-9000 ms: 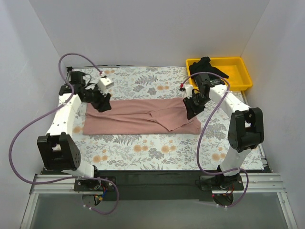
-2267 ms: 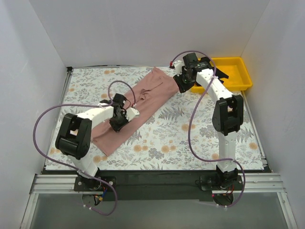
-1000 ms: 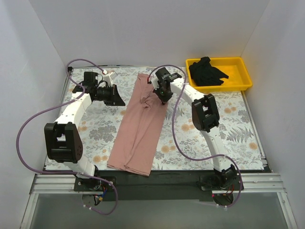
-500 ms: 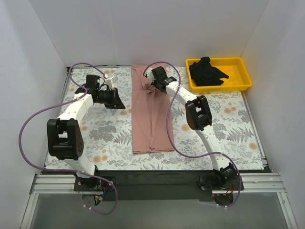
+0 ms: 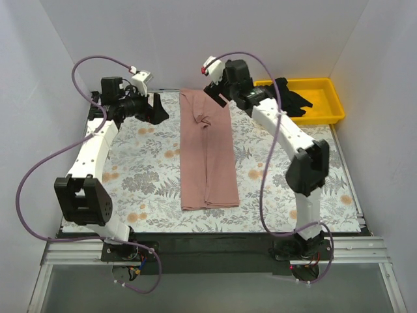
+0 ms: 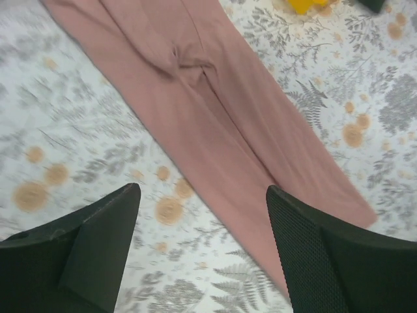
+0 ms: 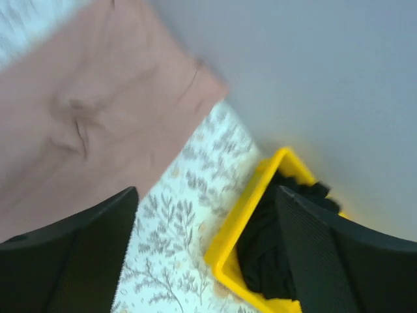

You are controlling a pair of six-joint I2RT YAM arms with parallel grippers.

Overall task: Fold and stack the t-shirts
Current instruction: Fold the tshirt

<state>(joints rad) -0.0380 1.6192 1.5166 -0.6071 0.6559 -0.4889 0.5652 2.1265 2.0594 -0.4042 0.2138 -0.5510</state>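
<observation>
The dusty pink t-shirt [image 5: 207,153] lies folded in a long narrow strip down the middle of the table, from the back edge toward the front. It also shows in the left wrist view [image 6: 215,117] and the right wrist view [image 7: 98,117]. My left gripper [image 5: 156,108] hovers open to the left of the shirt's far end, with nothing between its fingers [image 6: 202,192]. My right gripper [image 5: 215,93] hangs open above the shirt's far right corner, also empty [image 7: 207,195]. The black t-shirt [image 5: 291,99] sits crumpled in the bin, partly behind the right arm [image 7: 273,248].
A yellow plastic bin [image 5: 322,98] stands at the back right corner [image 7: 241,222]. The floral table cover [image 5: 130,176] spreads to either side of the pink strip. White walls enclose the table at the back and sides.
The pink shirt swung from slanted to straight. The right gripper let go of its far end, opened and rose. The left gripper opened and pulled back toward the rear left.
</observation>
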